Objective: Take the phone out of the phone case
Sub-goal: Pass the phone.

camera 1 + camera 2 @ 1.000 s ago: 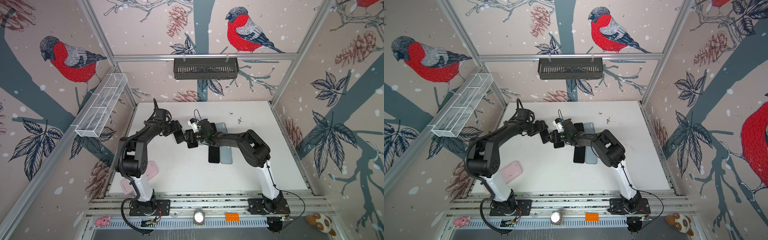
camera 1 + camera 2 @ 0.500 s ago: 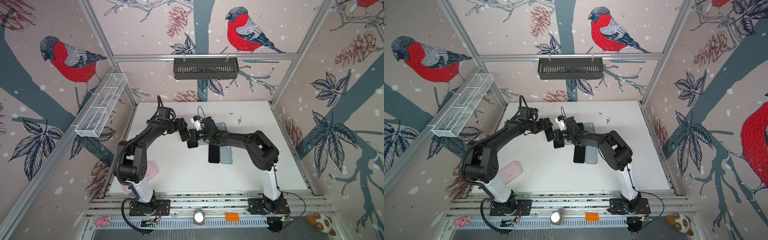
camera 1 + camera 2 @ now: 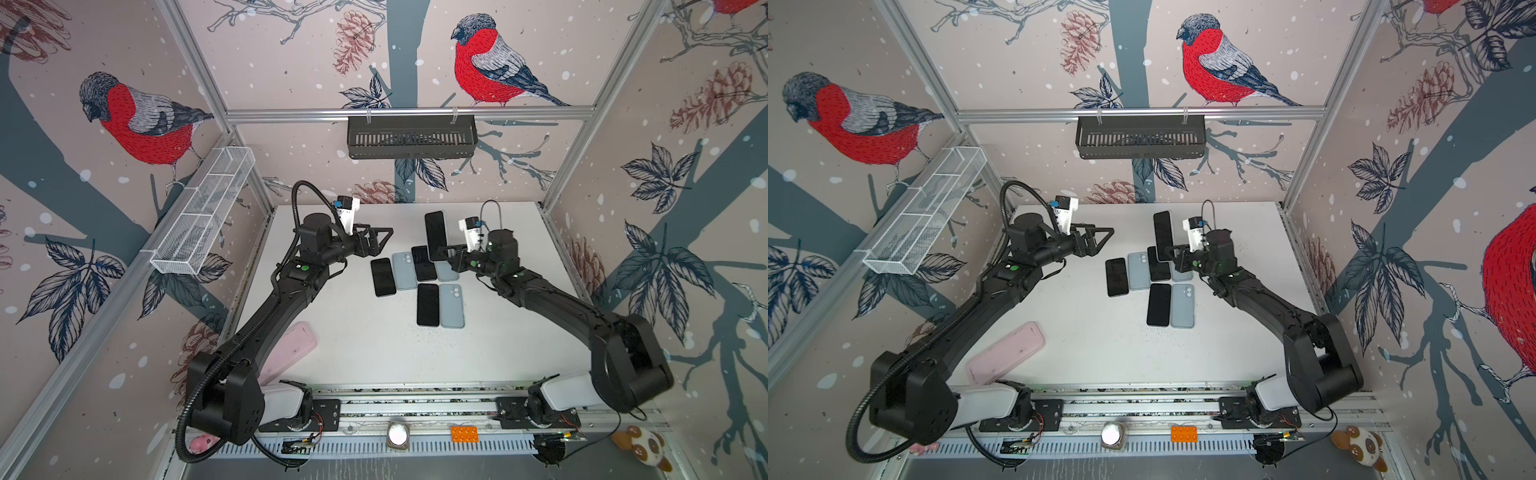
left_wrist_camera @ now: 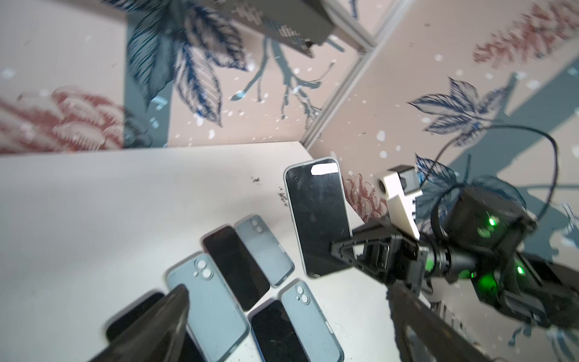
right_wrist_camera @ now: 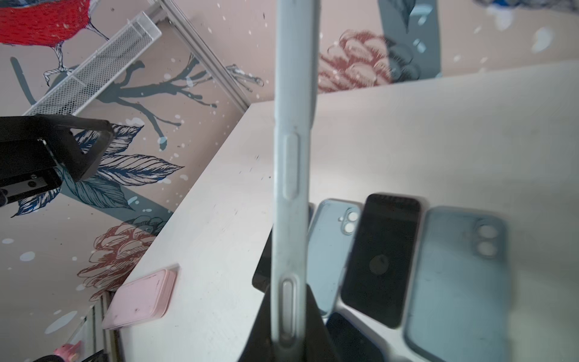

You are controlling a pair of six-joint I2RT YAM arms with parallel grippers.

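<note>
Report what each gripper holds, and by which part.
Right gripper pinches the black-screened phone in its pale blue case near its lower end. Left gripper: open, empty.

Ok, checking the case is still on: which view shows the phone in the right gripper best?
The left wrist view: the held phone faces it, dark screen ringed by a pale blue case rim. The right wrist view shows only its pale blue edge with button covers; both top views show the screen, small.
</note>
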